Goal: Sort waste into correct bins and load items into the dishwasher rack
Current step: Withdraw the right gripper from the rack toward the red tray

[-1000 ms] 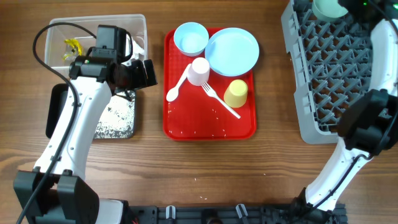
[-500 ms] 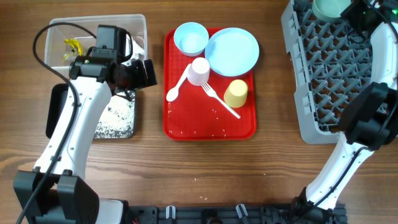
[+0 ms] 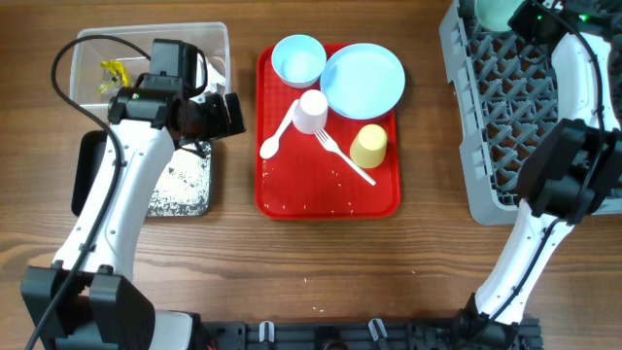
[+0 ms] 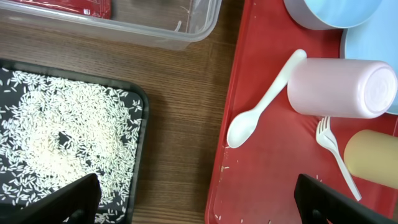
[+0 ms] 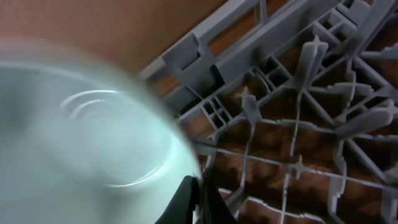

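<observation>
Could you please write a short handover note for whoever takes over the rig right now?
Left pincer: open, empty, above the gap between the black tray and the red tray.
Right pincer: shut on the rim of a pale bowl at the far corner of the dishwasher rack.
Done: rice in the black tray; yellow wrapper and red wrapper in the clear tub.
Left: seat that bowl, then load the other bowl, plate, pink cup, yellow cup, spoon and fork. Stray grains lie on the red tray.
</observation>
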`<state>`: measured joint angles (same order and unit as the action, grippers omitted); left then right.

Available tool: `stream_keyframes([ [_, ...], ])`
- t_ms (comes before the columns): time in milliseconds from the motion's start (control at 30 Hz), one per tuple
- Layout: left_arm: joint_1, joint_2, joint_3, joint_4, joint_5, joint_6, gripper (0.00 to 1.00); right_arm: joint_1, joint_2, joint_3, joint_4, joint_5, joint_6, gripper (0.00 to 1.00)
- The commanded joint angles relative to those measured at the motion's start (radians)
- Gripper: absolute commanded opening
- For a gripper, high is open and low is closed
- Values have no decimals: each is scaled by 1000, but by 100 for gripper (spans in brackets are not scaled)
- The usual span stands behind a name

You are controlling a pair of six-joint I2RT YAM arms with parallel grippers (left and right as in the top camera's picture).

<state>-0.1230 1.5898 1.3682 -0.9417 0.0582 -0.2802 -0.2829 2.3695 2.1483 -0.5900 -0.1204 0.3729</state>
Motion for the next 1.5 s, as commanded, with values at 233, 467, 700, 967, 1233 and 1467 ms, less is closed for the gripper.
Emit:
stream_keyframes([
  [233,3,8,5,2,11,-13,100,4,-163,-3,-109,312,-113,4],
  [467,3,8,5,2,11,-13,100,23,-240,-3,-135,550,-232,4],
  [700,3,8,5,2,11,-13,100,152,-226,-3,-28,863,-500,4],
  [967,3,8,5,2,11,-13,100,290,-111,-3,55,1057,-684,4],
  [1233,3,8,5,2,11,-13,100,306,-43,-3,66,1225,-686,4],
  [1467,3,8,5,2,11,-13,100,302,-24,-4,74,1181,-686,4],
])
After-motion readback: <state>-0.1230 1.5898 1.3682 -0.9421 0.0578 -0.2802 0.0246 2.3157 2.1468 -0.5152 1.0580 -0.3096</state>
